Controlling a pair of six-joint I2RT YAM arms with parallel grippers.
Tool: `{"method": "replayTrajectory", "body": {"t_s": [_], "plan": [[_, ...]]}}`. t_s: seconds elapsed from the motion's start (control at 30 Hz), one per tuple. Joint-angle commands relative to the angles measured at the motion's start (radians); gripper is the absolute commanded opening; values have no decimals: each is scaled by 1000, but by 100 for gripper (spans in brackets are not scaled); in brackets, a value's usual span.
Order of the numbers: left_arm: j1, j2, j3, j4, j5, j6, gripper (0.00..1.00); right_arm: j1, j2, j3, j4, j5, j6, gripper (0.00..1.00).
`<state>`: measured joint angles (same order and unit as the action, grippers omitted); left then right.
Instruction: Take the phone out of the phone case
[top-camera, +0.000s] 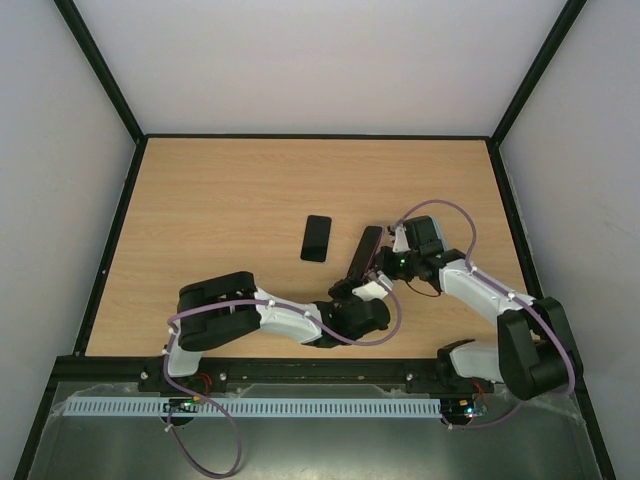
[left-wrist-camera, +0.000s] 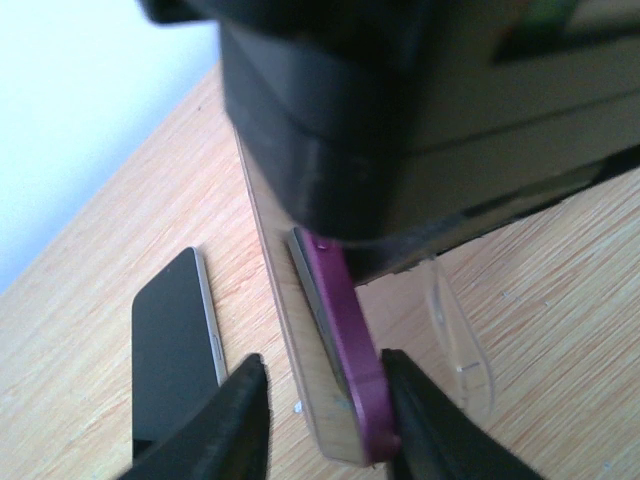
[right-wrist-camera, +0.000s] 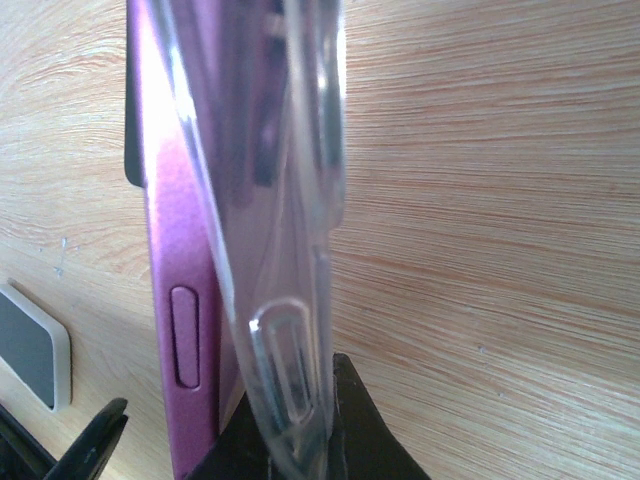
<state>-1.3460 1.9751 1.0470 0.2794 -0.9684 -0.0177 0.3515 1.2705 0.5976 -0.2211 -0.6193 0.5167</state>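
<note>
Between the left gripper (left-wrist-camera: 322, 425) jaws, which stand slightly open, sits the purple phone (left-wrist-camera: 345, 320), and one finger seems to touch it; the right gripper (right-wrist-camera: 300, 445) jaws are closed on the clear case (right-wrist-camera: 295, 200) rim; I judge the left should clamp the phone firmly, then peel it away slowly.

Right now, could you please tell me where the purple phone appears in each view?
Top: purple phone near centre, tilted.
Left wrist: purple phone lower centre, edge-on.
Right wrist: purple phone left of centre, edge-on.
Landmark: clear case beside it in both wrist views; black phone left of it in top and left wrist.
</note>
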Motion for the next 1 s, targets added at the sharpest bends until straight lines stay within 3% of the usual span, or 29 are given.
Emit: {"method": "replayTrajectory", "body": {"t_s": [0.0,0.27,0.77,0.97], "plan": [[44,-3,-18,1,-111,7,25,2,-41,-15,-41,-41,-20,2],[45,-112,-51,-26,-112,-82,3,3,-69,-16,-43,56,-44,2],[55,-327,-103,-106,-80,-222,2,3,-160,-39,-15,225,-95,2],[54,-414,-137,-146,-76,-284,2,3,-171,54,-72,283,-138,2]]}}
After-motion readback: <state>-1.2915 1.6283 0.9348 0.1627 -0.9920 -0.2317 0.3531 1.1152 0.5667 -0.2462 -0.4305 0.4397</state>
